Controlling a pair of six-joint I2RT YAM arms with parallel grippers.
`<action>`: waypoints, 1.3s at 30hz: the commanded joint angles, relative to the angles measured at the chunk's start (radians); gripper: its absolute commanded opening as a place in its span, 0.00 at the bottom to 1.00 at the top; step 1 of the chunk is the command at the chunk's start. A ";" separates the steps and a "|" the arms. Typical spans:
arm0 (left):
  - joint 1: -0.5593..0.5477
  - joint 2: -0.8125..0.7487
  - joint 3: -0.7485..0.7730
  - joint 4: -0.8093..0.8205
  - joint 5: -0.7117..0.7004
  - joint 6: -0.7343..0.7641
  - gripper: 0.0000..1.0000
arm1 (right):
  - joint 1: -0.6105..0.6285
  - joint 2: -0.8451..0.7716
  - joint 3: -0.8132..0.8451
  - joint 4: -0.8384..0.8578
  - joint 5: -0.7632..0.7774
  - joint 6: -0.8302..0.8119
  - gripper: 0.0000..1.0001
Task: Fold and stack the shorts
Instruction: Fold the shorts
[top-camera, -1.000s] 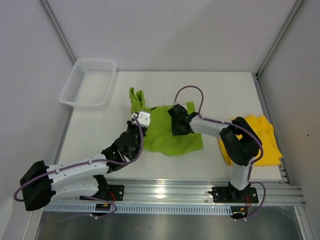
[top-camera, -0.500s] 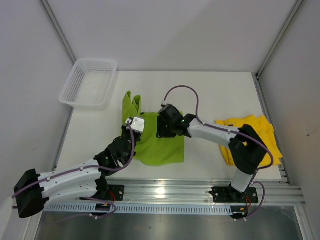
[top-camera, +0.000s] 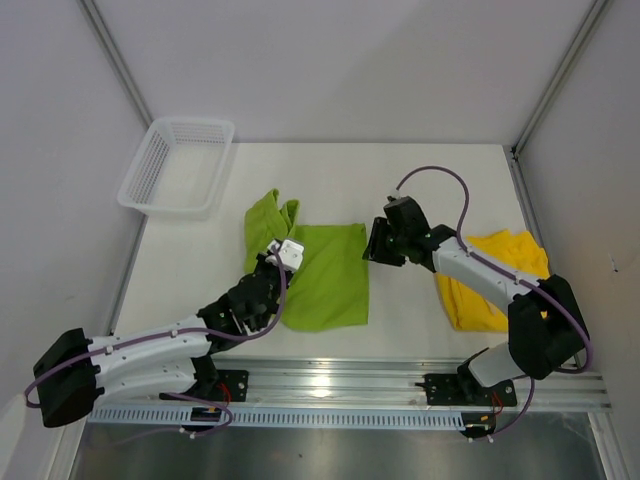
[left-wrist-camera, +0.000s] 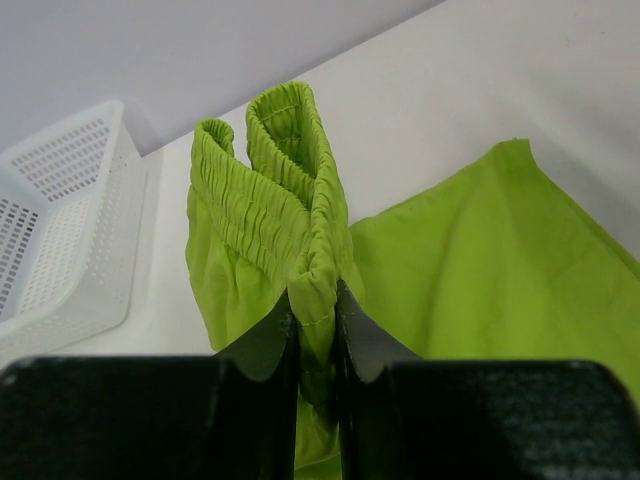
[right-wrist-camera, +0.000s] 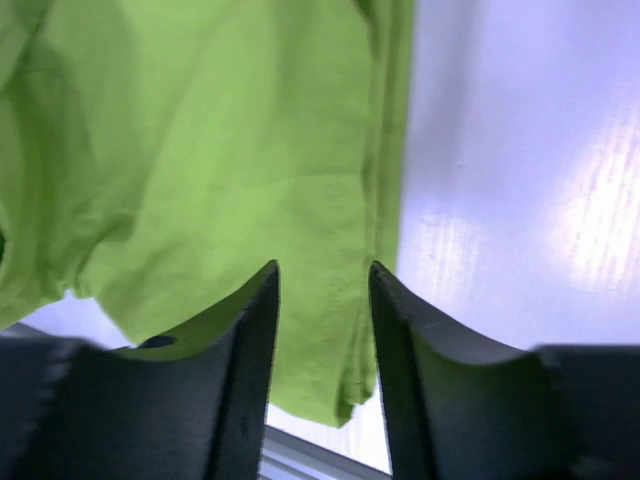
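The lime green shorts (top-camera: 325, 280) lie folded at mid table, their gathered waistband (top-camera: 266, 213) bunched at the upper left. My left gripper (top-camera: 278, 243) is shut on a fold of that waistband; in the left wrist view the green fabric (left-wrist-camera: 300, 200) is pinched between the fingers of the gripper (left-wrist-camera: 315, 300). My right gripper (top-camera: 370, 243) is open and empty, just off the green shorts' right edge. In the right wrist view the gripper (right-wrist-camera: 322, 275) hovers over that edge of the shorts (right-wrist-camera: 200, 150). The yellow shorts (top-camera: 500, 265) lie crumpled at the right, partly under the right arm.
A white mesh basket (top-camera: 178, 165) stands at the back left and also shows in the left wrist view (left-wrist-camera: 60, 220). The white table (top-camera: 440, 190) is walled on three sides. A metal rail (top-camera: 330, 385) runs along the near edge.
My right gripper carried the green shorts' right side leftward over the rest, then let go and drew back to the right, open. My left gripper has kept its hold on the waistband.
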 joint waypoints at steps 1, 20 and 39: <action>-0.028 0.019 0.052 0.028 0.018 0.008 0.00 | -0.035 -0.001 -0.035 0.005 -0.023 -0.066 0.47; -0.103 0.214 0.162 -0.003 -0.071 0.022 0.00 | -0.078 0.214 -0.104 0.186 -0.100 -0.072 0.45; -0.207 0.608 0.357 0.042 -0.171 -0.067 0.00 | -0.080 0.284 -0.141 0.247 -0.135 -0.063 0.36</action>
